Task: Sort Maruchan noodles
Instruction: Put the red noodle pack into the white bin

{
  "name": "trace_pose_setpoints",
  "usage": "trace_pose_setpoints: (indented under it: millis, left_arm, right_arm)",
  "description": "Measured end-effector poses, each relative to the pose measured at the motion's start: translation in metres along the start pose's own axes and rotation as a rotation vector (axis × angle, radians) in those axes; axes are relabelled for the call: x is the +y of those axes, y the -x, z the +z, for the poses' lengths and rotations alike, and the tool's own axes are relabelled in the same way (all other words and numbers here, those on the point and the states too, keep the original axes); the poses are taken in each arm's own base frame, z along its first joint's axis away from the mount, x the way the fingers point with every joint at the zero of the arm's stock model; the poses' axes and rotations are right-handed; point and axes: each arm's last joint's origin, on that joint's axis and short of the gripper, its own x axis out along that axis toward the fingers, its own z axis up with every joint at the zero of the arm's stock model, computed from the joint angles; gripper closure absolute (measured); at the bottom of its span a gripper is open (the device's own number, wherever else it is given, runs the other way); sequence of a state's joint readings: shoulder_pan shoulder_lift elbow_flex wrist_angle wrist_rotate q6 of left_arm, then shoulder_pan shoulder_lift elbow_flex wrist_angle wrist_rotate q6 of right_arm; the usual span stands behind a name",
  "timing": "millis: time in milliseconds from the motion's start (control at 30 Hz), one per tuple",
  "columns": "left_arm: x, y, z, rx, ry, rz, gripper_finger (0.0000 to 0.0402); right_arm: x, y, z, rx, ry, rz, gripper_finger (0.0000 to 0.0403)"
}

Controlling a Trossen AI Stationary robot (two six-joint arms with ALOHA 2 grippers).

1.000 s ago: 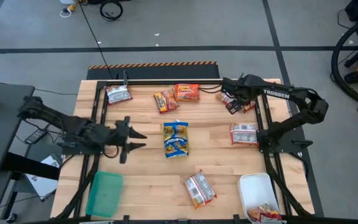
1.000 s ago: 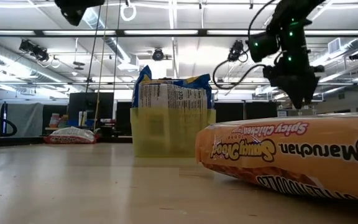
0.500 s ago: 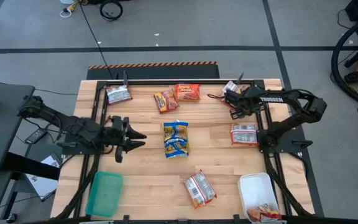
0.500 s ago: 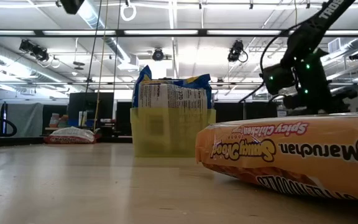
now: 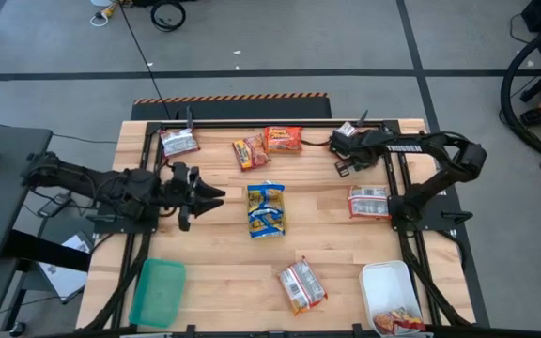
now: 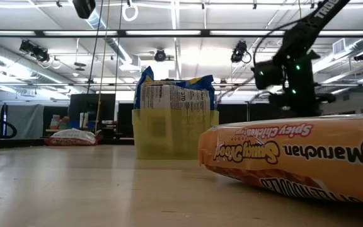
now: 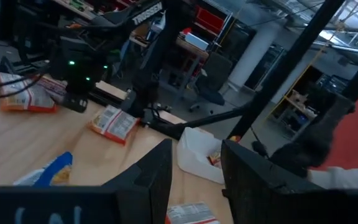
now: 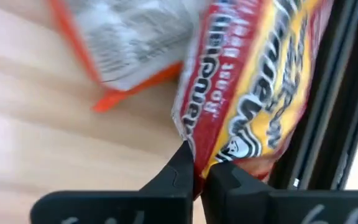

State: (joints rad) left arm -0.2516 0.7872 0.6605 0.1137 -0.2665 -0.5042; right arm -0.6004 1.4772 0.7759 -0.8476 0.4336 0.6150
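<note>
Maruchan noodle packets lie scattered on the wooden table (image 5: 214,263). My right gripper (image 5: 340,158) is low at the far right, shut on a red-and-yellow packet (image 8: 253,93), with an orange-and-silver packet (image 8: 129,43) just beyond it. Blue-and-yellow packets (image 5: 267,208) stand in a yellow tray (image 6: 175,135) at mid-table. My left gripper (image 5: 210,195) hovers open to their left, its fingers (image 7: 148,180) holding nothing. More packets rest flat at the far edge (image 5: 284,139), far left (image 5: 178,142), right (image 5: 369,201) and near middle (image 5: 301,284). My right gripper pinches the red-and-yellow packet's crimped edge (image 8: 194,146) between its two fingertips. The fingers slant down from the table's right side. The packet lies on the table, its far side against the black frame rail (image 8: 328,124).
A green tray (image 5: 158,291) sits at the near left and a white tray (image 5: 388,282) holding packets at the near right. Black frame rails (image 5: 252,123) run along the table's far edge and both sides. A large orange packet (image 6: 295,157) fills the low view's foreground.
My right gripper has come down from above the far right packets to table height and has closed on the red-and-yellow packet's edge. My left gripper has moved a little up and toward the far edge, turning about its wrist.
</note>
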Motion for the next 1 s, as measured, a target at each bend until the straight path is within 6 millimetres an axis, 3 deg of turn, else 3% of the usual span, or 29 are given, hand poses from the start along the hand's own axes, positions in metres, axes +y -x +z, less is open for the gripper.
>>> trace_pose_setpoints:
  millis: [200, 333, 567, 733, 867, 1000]
  left_arm:
    - [-0.003, 0.000, 0.014, -0.043, 0.057, -0.209, 0.0260]
    - [-0.007, 0.001, 0.018, -0.038, 0.061, -0.280, 0.0260]
    - [-0.030, 0.007, 0.036, 0.007, -0.004, -0.364, 0.0260]
    - [-0.050, 0.016, 0.054, 0.093, -0.093, -0.350, 0.0260]
    - [-0.060, 0.021, 0.065, 0.159, -0.126, -0.340, 0.0260]
    - [-0.069, 0.027, 0.065, 0.185, -0.127, -0.391, 0.0260]
  right_arm:
    - [0.029, 0.056, 0.011, -0.109, 0.067, 0.190, 0.0389]
    - [0.039, 0.082, 0.012, -0.179, 0.152, 0.210, 0.0343]
    - [0.065, 0.090, -0.011, -0.337, 0.403, 0.207, 0.0239]
    - [0.085, 0.089, -0.036, -0.442, 0.502, 0.236, 0.0222]
    - [0.083, 0.085, -0.046, -0.423, 0.428, 0.173, 0.0221]
    - [0.076, 0.068, -0.054, -0.333, 0.386, 0.142, 0.0225]
